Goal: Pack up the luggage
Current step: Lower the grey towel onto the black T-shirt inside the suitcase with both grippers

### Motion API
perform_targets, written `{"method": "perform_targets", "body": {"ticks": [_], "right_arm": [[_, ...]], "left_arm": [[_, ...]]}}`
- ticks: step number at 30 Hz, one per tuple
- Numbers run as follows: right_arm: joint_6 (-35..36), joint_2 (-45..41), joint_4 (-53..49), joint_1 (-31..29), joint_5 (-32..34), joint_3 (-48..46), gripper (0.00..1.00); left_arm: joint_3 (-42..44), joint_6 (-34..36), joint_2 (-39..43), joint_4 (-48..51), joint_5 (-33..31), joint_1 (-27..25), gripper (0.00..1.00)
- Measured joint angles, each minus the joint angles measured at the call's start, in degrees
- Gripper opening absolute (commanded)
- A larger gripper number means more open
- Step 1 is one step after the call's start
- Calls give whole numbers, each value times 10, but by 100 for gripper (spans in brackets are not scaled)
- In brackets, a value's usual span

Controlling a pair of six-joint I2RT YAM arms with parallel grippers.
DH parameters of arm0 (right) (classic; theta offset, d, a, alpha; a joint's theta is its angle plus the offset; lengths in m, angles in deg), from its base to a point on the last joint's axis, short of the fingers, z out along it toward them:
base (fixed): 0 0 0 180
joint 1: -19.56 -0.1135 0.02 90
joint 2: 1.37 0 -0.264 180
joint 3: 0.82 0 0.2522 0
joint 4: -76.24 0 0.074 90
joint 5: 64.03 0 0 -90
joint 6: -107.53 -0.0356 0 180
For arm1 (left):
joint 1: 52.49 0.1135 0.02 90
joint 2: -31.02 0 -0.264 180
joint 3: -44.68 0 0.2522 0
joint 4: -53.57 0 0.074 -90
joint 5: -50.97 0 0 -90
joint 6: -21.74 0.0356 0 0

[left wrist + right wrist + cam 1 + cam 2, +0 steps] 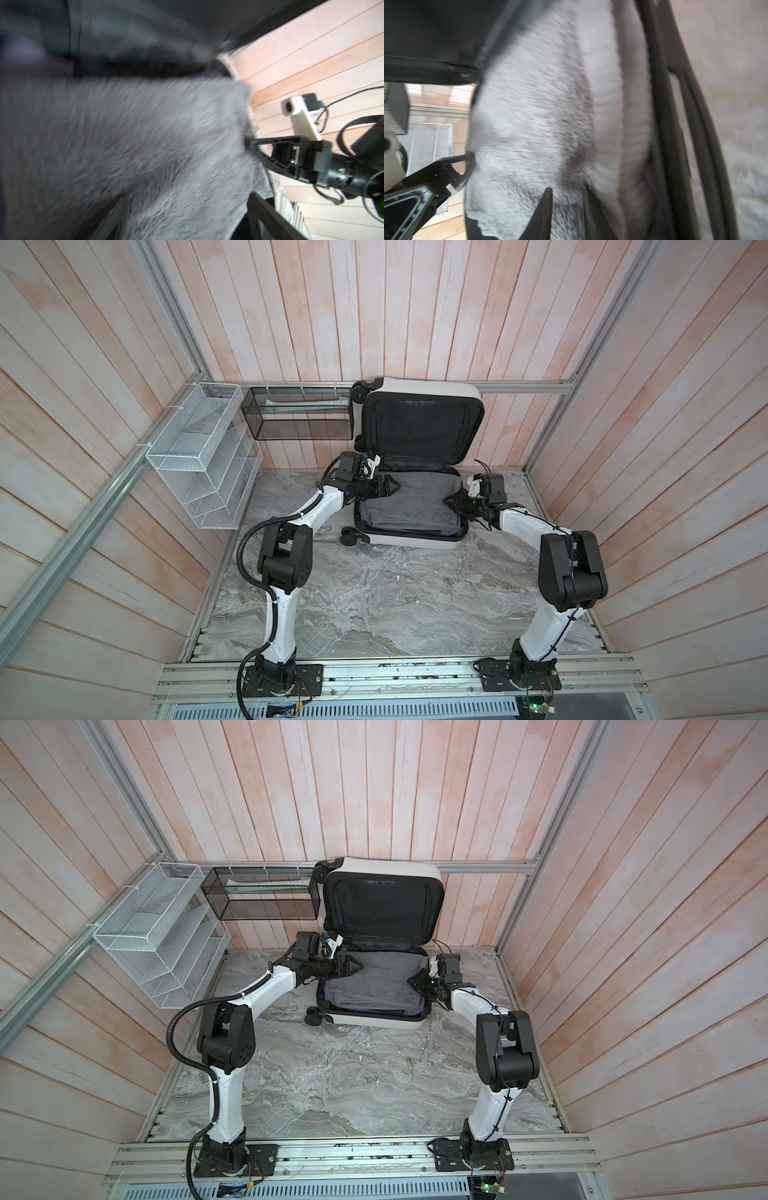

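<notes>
At the marble tabletop's point(374, 605) back edge: luggage point(415, 541), open, lid point(422, 427) upright. Inside, grey towel point(411, 506) laid flat; closing remains, I judge. My left gripper point(395, 486): spread wide, empty. Right gripper point(449, 502): narrowly parted at the towel's edge; grip, I cannot tell.

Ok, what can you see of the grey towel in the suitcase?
The towel is grey, fluffy cloth, folded flat and slightly rumpled. It lies on top in the lower half of the open suitcase, over a purplish cloth that shows at the front. The left gripper hovers open at its left edge. The right gripper has towel between its fingers at the right edge; whether it pinches cannot be told.
</notes>
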Motion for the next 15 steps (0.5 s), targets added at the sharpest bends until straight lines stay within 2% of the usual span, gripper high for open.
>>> {"method": "perform_targets", "body": {"ticks": [4,9,15], "right_arm": [[-12,-1,40,0,-10,-26,27],[-13,-1,38,3,-14,-21,27],[0,6,-10,10,-24,71,27]], "left_arm": [[40,0,3,-34,2,4,91],[51,0,9,-50,3,5,91],[51,-3,35,-43,3,7,91]]}}
